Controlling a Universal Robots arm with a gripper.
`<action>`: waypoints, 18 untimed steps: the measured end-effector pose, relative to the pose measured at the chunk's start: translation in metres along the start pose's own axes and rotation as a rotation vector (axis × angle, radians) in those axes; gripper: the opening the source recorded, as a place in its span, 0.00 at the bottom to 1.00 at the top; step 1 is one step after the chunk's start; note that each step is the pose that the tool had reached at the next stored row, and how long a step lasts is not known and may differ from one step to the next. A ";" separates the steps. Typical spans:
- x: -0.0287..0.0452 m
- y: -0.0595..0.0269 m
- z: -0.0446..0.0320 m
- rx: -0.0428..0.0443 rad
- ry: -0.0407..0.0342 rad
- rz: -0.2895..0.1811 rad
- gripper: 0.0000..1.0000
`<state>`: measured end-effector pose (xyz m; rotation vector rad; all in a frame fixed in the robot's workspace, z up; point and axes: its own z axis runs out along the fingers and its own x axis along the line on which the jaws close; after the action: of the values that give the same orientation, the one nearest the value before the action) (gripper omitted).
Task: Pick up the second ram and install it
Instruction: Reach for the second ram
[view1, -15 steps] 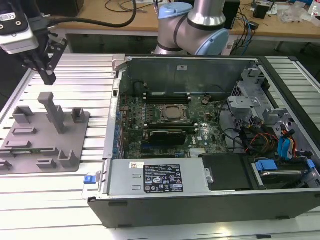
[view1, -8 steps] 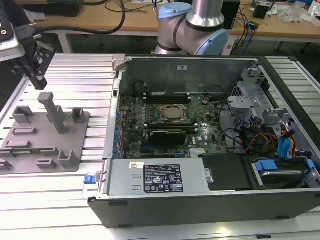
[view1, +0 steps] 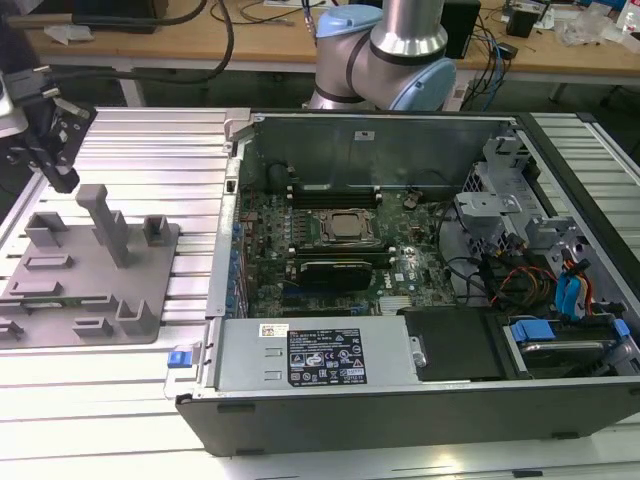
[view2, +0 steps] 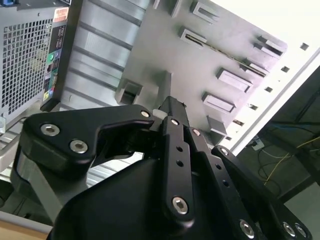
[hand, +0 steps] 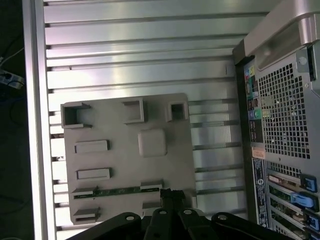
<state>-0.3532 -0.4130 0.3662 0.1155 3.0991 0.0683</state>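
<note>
The second ram (hand: 119, 190) shows edge-on in the first wrist view as a thin green strip standing between two holders of the grey tray (hand: 165, 165). In the second wrist view it is a thin dark line (view2: 223, 51) on that tray (view2: 165, 55). My gripper (view1: 62, 178) hangs above the tray's (view1: 150, 285) far corner at the exterior view's left. It is shut with nothing in it. In the first wrist view its tip (hand: 171, 194) sits just beyond one end of the strip.
The open computer case (view1: 400, 400) fills the exterior view's right, with the motherboard, a square silver processor (view1: 346, 228) and dark memory slots (view1: 335, 188) inside. An upright post (view1: 108, 222) rises from the tray. Ribbed metal table (view1: 150, 150) lies around it.
</note>
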 end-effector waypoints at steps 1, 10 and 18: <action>0.0015 -0.0023 0.0016 0.0000 0.0000 0.000 0.08; 0.0328 -0.0161 0.0201 0.0000 0.0000 0.000 0.08; 0.0620 -0.0196 0.0317 0.0000 0.0000 0.000 0.08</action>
<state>-0.4152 -0.4265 0.3313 0.1155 3.0991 0.0683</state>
